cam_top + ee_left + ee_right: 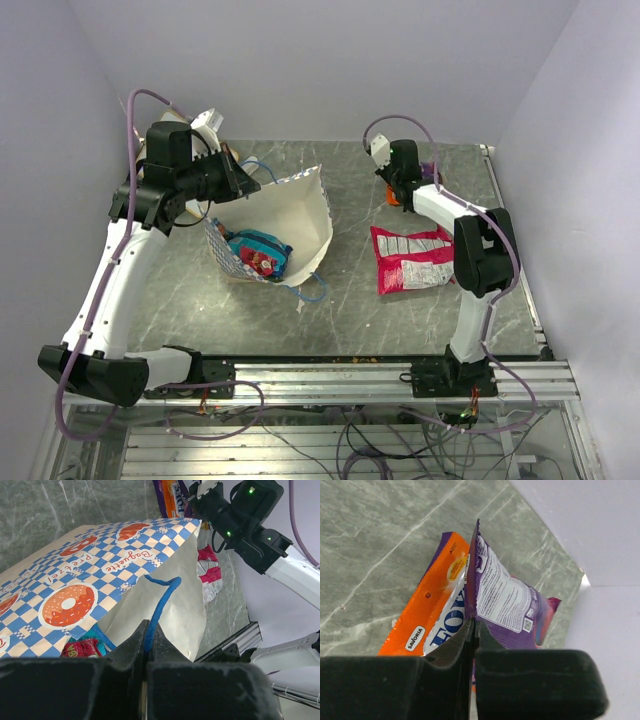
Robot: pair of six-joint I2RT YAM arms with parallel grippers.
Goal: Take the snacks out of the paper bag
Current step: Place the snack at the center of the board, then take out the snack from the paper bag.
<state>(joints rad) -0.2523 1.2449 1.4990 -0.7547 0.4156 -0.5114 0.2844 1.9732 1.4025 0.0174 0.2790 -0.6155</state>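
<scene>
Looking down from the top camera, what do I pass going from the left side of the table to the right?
left fingers → paper bag → big red-pink snack packet → right arm's elbow

White links [110, 280], black joints [485, 250] and purple cables [128, 130] lead to the black-padded left hand [149, 630] and right hand [472, 627].

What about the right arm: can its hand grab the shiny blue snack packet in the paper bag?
Probably not yet: the right hand is shut on a purple glossy snack packet. Otherwise, the checkered paper bag gapes open, shiny blue snack packet showing.
</scene>
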